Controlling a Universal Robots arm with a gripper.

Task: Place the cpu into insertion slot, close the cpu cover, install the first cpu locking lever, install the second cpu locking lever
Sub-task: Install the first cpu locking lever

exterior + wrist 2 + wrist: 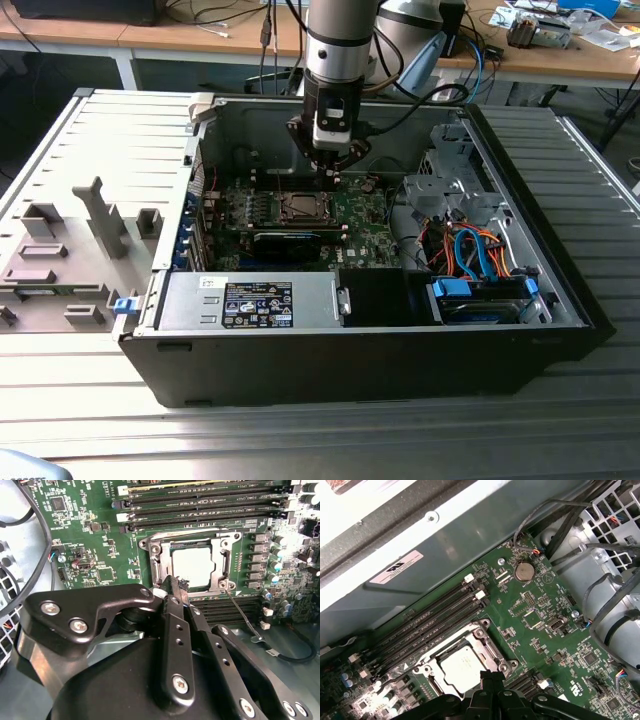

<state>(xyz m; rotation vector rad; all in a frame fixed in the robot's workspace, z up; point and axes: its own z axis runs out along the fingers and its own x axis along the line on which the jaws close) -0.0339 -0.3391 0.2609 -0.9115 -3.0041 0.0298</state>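
The cpu (191, 566) lies flat in the insertion slot (150, 545), its silver top showing through the window of the cpu cover (226, 562), which is folded down over it. A thin locking lever (243, 615) runs out from one corner of the socket across the dark memory slots. My gripper (175, 583) hovers at the socket's edge with its fingers pressed together and nothing visible between them. In the first wrist view the gripper (490, 676) sits right beside the cpu (462, 666). In the exterior view the gripper (335, 172) hangs just above the socket (305, 207).
The green motherboard (360, 225) lies inside an open black computer case (330, 360). Long memory slots (200, 502) flank the socket. A drive cage with orange and blue cables (470, 245) fills the exterior view's right; a power supply (250, 300) sits in front.
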